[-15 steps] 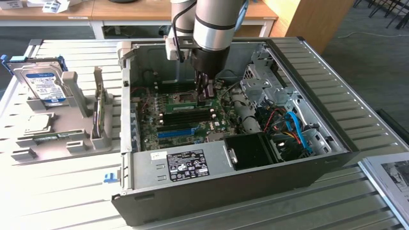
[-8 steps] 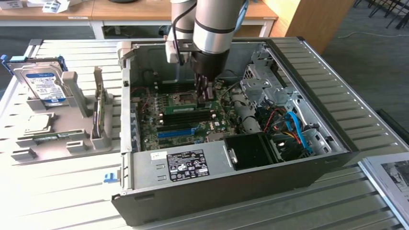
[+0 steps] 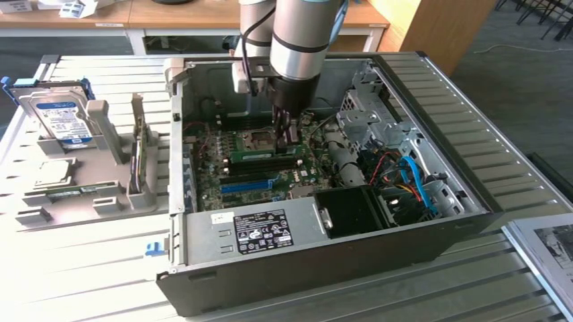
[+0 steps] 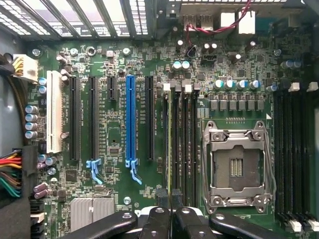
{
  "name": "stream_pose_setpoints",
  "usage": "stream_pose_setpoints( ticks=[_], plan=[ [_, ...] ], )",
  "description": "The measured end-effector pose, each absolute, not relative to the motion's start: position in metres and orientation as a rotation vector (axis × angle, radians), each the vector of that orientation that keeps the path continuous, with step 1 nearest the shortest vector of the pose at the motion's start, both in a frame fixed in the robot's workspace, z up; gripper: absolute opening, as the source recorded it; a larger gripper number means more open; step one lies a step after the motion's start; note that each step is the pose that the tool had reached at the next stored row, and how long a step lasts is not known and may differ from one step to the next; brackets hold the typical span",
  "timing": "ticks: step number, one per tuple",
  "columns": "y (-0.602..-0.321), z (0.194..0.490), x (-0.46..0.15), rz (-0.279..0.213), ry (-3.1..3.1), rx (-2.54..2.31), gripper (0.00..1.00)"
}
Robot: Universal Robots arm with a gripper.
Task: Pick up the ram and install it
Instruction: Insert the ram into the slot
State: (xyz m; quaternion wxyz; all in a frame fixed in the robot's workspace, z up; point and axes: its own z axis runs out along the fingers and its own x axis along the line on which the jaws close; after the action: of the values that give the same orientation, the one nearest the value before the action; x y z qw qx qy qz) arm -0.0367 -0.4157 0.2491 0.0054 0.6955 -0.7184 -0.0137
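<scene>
The gripper (image 3: 288, 139) (image 4: 171, 198) grips the top edge of the ram (image 3: 262, 153) (image 4: 169, 134) with near-shut jaws; the ram stands on edge near the middle of the motherboard (image 3: 284, 180) (image 4: 119, 144), just beside the processor socket (image 3: 259, 139) (image 4: 237, 167); its long axis runs along the memory slots, parallel to the blue slot (image 3: 244, 185) (image 4: 131, 119)

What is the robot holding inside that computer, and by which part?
Apparently the ram, a thin green stick seen edge-on, pinched at its upper edge between the shut fingers; exactly where along it cannot be told.
</scene>
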Motion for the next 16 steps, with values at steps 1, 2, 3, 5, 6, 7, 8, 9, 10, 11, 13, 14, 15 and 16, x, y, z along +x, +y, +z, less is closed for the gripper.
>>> stream_pose_setpoints(
  ticks=[1, 2, 3, 5, 6, 7, 8, 9, 10, 11, 13, 14, 15, 16],
  plan=[
    [-0.4157, 0.2482, -0.0367, -0.043, -2.249, 2.178, 0.12],
    [-0.4157, 0.2472, -0.0367, -0.043, -2.249, 2.177, 0.12],
    [-0.4157, 0.2464, -0.0367, -0.043, -2.249, 2.178, 0.12],
    [-0.4157, 0.246, -0.0367, -0.043, -2.249, 2.177, 0.12],
    [-0.4157, 0.246, -0.0367, -0.043, -2.249, 2.177, 0.12],
    [-0.4157, 0.246, -0.0367, -0.043, -2.249, 2.177, 0.12],
    [-0.4157, 0.2459, -0.0367, -0.043, -2.249, 2.177, 0.12],
    [-0.4157, 0.2459, -0.0368, -0.043, -2.249, 2.177, 0.12],
    [-0.4157, 0.2459, -0.037, -0.043, -2.249, 2.177, 0.12],
    [-0.4157, 0.2458, -0.0374, -0.043, -2.249, 2.177, 0.12],
    [-0.4157, 0.2456, -0.0383, -0.043, -2.249, 2.177, 0.12],
    [-0.4157, 0.2456, -0.0387, -0.043, -2.249, 2.177, 0.12],
    [-0.4157, 0.2455, -0.0387, -0.043, -2.249, 2.178, 0.12],
    [-0.4157, 0.2456, -0.0387, -0.042, -2.249, 2.178, 0.12]
  ],
)
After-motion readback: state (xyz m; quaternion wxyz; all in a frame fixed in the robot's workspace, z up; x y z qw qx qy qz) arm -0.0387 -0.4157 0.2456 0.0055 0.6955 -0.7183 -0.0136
